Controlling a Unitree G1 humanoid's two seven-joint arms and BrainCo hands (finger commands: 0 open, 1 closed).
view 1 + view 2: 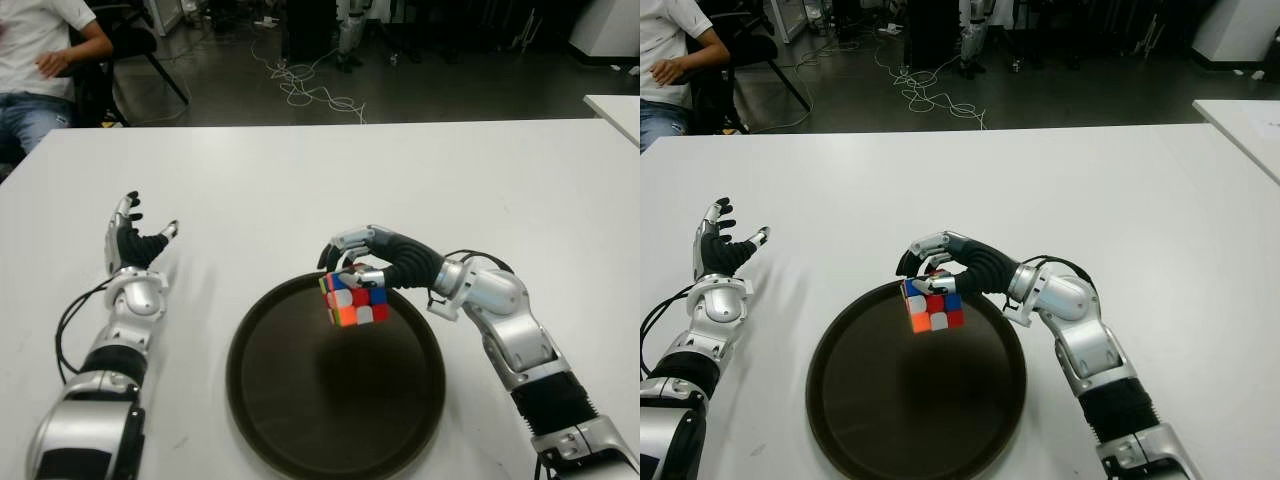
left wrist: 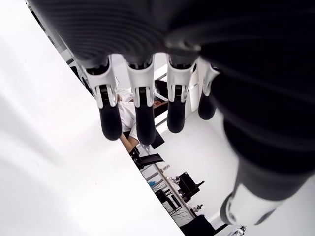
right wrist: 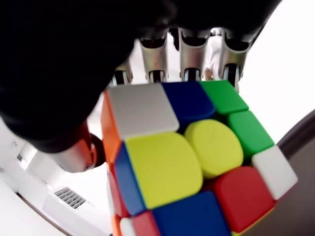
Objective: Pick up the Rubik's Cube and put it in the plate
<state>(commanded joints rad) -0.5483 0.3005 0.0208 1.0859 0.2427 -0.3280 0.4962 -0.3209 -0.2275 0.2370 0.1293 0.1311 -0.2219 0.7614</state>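
Right hand [image 1: 352,262]: curled over the cube from above; fingers [image 3: 191,59] down its far side, thumb on the near side; reaching in from about 3 o'clock of the plate
Cube [image 1: 353,300]: gripped in the right hand; tilted, with red, orange, white and blue stickers toward the camera; over the plate's inside near the 12 o'clock rim; held clear of the plate floor
Plate [image 1: 300,420]: round, dark, on the table's near edge at centre; bare inside apart from the cube above it
Left hand [image 1: 133,240]: at about 10 o'clock of the plate, well apart from it; fingers straight and spread, holding nothing
Table [image 1: 320,170]: white, wide
Person [image 1: 40,60]: seated beyond the table's far left corner, about 11 o'clock; only partly in view
Cables [image 1: 305,90]: loose on the dark floor, 12 o'clock beyond the table
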